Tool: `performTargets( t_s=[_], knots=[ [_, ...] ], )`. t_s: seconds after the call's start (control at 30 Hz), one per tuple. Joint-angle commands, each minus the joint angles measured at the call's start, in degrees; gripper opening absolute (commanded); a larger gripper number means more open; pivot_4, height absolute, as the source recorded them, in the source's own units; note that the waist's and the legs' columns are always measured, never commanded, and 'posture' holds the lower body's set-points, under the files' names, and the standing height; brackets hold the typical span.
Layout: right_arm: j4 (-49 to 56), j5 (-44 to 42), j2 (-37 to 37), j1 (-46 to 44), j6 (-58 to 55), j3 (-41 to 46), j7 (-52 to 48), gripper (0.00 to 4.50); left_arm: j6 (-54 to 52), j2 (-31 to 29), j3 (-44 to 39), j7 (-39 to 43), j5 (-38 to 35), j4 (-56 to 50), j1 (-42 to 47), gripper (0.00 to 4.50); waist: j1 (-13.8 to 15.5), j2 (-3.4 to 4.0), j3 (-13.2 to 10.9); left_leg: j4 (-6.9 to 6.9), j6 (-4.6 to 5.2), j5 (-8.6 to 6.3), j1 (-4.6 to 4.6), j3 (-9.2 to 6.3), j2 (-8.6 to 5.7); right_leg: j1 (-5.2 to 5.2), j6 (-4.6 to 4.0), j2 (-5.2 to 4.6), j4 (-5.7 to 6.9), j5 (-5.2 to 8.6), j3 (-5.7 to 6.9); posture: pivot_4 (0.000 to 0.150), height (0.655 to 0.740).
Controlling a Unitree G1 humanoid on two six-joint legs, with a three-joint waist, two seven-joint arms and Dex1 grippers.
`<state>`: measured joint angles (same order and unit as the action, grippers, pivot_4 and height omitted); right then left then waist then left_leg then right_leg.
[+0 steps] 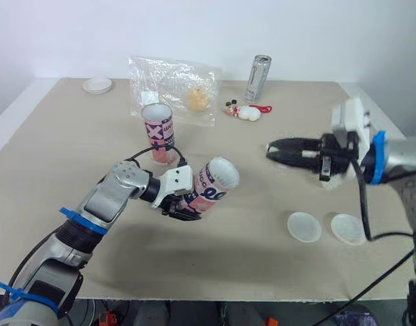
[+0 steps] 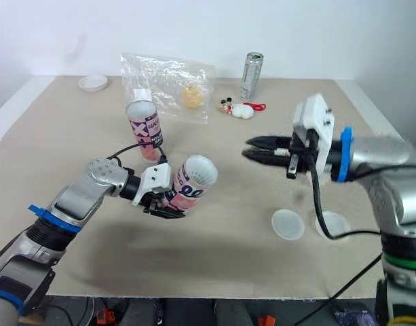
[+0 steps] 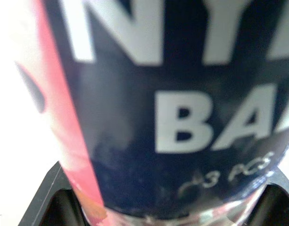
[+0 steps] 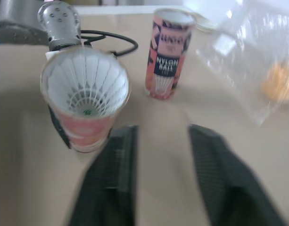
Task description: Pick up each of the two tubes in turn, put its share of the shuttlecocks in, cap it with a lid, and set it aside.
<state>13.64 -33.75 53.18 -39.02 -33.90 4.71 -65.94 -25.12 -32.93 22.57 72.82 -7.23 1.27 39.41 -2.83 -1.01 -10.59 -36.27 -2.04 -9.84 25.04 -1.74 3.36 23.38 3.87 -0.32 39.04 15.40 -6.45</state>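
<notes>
My left gripper (image 1: 186,206) is shut on a pink and dark blue tube (image 1: 215,184), held tilted above the table with its open mouth facing right. The right wrist view shows white shuttlecock feathers (image 4: 86,84) inside that tube. A second tube (image 1: 158,132) stands upright just behind it, mouth open. My right gripper (image 1: 276,151) hovers open and empty to the right of the held tube, fingers pointing at its mouth. Two white lids (image 1: 304,226) (image 1: 347,228) lie flat on the table below my right arm.
A clear plastic bag (image 1: 175,87) with a yellow item lies at the back. A silver can (image 1: 257,78) and a small red and white toy (image 1: 247,111) sit beside it. Another white lid (image 1: 98,85) rests at the far back left.
</notes>
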Motion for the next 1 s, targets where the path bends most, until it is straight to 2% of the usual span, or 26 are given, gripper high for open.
performTargets(
  t_s=[0.03, 0.3, 0.5, 0.8, 1.0],
  knots=[
    [-1.0, 3.9, 0.9, -7.9, 3.6, -6.9, -7.0, 0.02, 0.4, -0.2, -0.3, 0.6, 0.0, -0.6, 1.8, 2.92, 0.0, 0.03, 0.0, 0.04, 0.0, 0.0, 0.01, 0.01, 0.0, 0.02, 0.0, 0.0, 0.0, 0.0, 0.0, 0.15, 0.74],
    [-6.8, 14.6, -3.4, -18.0, 12.4, -22.0, -18.8, 0.02, -0.1, 0.5, 0.5, 1.5, 0.1, -0.2, 3.2, 2.92, 0.2, 0.02, 0.0, 0.13, -0.02, -0.07, 0.1, -0.03, 0.02, 0.07, -0.09, -0.01, -0.01, 0.18, 0.08, 0.15, 0.74],
    [-14.2, 21.2, -7.8, -23.4, 18.4, -27.5, -23.3, 0.02, -0.8, 0.8, 0.5, 1.9, -0.1, -0.5, 3.6, 2.92, 0.1, 0.04, 0.0, 0.11, -0.02, -0.08, 0.06, -0.03, 0.02, 0.08, -0.16, 0.0, 0.01, 0.13, 0.08, 0.15, 0.74],
    [-21.9, 29.5, -17.7, -28.2, 24.9, -35.8, -25.7, 0.02, -1.0, 1.2, 0.5, 1.8, -0.1, -0.2, 3.9, 2.92, 0.1, 0.07, -0.1, 0.1, -0.02, -0.08, 0.06, -0.04, 0.03, 0.09, -0.39, 0.01, 0.05, 0.0, 0.08, 0.15, 0.74],
    [-24.4, 32.7, -20.5, -28.9, 27.8, -40.4, -26.6, 0.02, -1.6, 1.3, 0.4, 1.2, -0.3, -0.7, 3.7, 2.92, 0.1, 0.07, -0.1, 0.09, -0.03, -0.07, 0.0, -0.06, 0.04, 0.02, -0.42, 0.02, 0.06, -0.03, 0.11, 0.15, 0.74]
  ],
)
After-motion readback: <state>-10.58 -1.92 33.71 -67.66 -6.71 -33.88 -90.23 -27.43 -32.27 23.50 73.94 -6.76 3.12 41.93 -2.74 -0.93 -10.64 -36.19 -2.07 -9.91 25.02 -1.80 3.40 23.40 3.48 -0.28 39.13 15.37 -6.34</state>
